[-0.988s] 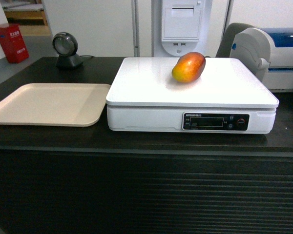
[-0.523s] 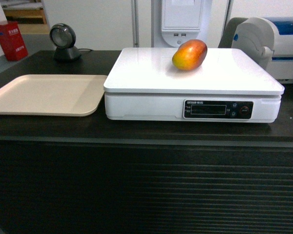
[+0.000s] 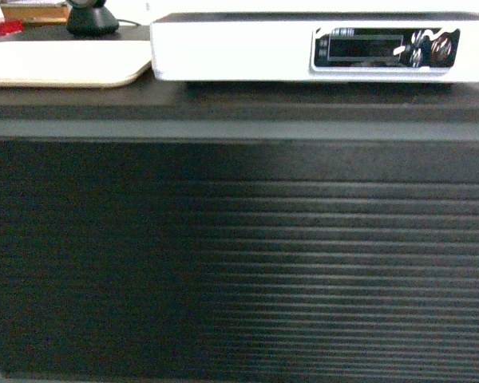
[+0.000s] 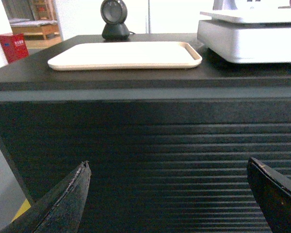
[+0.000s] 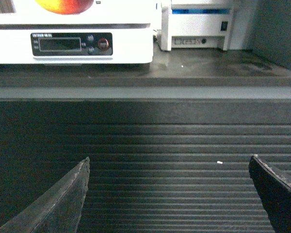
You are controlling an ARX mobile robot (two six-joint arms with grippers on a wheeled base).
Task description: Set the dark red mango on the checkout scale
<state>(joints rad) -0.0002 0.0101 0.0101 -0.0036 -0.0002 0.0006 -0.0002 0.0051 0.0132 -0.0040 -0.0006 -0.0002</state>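
No lettering can be read with any certainty. The scale has a dark front panel carrying a short pale line of print above its blank display, too small and blurred to make out. The red box behind the checkout bears faint white marks, also illegible.

Soft motion blur in head view, bright overexposed scale, dim checkout front

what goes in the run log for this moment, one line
mango: on scale | left gripper: open, empty | right gripper: open, empty | both facing checkout front
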